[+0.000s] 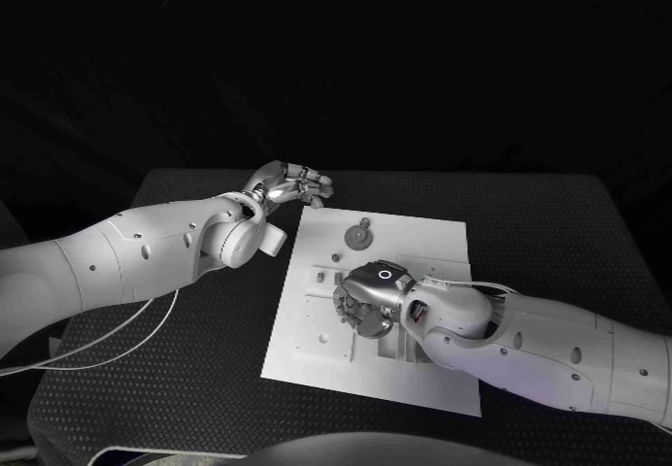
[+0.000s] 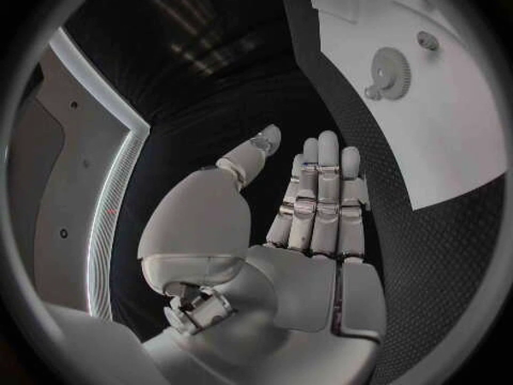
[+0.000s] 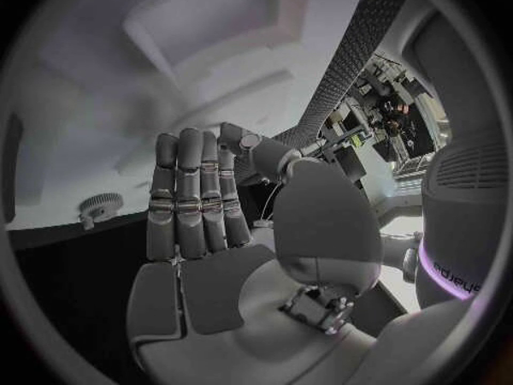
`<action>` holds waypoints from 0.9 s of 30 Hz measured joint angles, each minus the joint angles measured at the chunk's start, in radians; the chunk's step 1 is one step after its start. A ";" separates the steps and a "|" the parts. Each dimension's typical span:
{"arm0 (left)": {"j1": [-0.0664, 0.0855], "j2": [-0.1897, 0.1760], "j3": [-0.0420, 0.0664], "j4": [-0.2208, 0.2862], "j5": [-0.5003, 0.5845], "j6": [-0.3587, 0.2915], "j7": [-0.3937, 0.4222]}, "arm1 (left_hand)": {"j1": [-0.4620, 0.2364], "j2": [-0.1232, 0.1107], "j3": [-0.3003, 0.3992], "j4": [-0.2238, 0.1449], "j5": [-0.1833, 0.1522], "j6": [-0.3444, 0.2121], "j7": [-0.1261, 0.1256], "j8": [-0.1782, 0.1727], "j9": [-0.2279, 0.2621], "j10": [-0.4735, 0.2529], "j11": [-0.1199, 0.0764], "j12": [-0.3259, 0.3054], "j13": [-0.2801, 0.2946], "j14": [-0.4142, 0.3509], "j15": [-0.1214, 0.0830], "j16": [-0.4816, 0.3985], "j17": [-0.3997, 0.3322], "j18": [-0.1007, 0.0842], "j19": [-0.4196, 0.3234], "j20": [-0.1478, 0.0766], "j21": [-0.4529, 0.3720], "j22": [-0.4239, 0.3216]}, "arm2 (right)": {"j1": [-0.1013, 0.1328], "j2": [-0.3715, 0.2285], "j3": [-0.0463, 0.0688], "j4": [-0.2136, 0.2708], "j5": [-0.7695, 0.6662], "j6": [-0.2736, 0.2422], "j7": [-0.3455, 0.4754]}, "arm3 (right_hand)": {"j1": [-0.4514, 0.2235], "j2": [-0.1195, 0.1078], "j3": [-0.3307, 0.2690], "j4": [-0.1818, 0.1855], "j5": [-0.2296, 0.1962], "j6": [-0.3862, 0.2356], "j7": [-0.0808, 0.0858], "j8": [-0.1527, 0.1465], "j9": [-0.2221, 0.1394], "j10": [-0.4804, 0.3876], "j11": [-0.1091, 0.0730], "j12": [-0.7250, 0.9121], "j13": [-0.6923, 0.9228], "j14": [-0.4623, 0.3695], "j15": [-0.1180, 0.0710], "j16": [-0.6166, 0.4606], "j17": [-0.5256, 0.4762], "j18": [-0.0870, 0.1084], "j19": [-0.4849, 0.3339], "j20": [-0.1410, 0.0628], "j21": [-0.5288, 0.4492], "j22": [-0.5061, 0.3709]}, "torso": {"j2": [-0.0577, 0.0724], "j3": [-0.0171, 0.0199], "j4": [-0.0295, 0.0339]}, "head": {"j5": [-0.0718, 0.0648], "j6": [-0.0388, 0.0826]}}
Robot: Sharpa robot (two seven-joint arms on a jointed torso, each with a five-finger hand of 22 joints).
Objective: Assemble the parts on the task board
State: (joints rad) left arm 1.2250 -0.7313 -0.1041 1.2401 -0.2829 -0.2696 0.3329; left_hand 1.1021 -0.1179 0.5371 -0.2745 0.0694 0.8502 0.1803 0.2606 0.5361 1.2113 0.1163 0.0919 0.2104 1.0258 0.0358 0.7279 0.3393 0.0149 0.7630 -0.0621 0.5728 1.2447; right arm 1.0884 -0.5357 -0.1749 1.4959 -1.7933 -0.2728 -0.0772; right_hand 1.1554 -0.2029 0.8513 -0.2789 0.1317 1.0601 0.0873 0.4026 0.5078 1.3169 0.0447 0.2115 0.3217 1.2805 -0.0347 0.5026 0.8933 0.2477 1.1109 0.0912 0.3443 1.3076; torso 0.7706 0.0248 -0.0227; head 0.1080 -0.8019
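Hovering over the task board point(image 1: 434, 243), your right hand point(image 1: 371, 296) is the nearer one.
Its fingers are bent in toward the thumb, most likely holding a small part; the gear part point(image 1: 360, 236) lies off to the side of the hand. Your left hand point(image 1: 290, 184), empty, waits off the board's far corner.

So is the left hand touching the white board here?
Apart. In the head view the left hand hangs off the board's far corner, and the left wrist view shows black table between its fingers and the board.
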 measured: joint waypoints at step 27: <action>0.000 0.000 0.000 0.001 0.000 0.000 -0.001 | 0.000 0.000 0.000 0.000 0.000 0.000 0.000 0.000 0.001 0.000 0.000 0.000 -0.001 0.000 0.000 -0.004 0.003 0.000 0.000 0.000 -0.004 0.002 | 0.001 0.020 -0.013 0.000 -0.016 0.023 -0.012 | 0.000 0.000 0.000 0.000 0.000 0.002 0.002 -0.003 0.000 0.000 0.000 0.000 0.002 0.004 -0.001 0.000 0.002 -0.001 0.000 0.000 0.000 0.000 | 0.000 -0.0012 0.0006 | -0.007 -0.005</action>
State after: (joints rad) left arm 1.2253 -0.7314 -0.1042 1.2412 -0.2826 -0.2694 0.3319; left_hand 1.1021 -0.1179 0.5371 -0.2745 0.0694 0.8502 0.1803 0.2606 0.5368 1.2114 0.1162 0.0920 0.2096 1.0258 0.0358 0.7240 0.3423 0.0149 0.7630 -0.0621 0.5689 1.2464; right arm 1.0892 -0.5159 -0.1883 1.4962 -1.8093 -0.2498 -0.0895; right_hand 1.1550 -0.2026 0.8513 -0.2789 0.1317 1.0621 0.0895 0.3994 0.5081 1.3169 0.0447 0.2117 0.3241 1.2848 -0.0357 0.5026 0.8949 0.2463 1.1109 0.0912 0.3443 1.3081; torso 0.7706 0.0237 -0.0221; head 0.1011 -0.8072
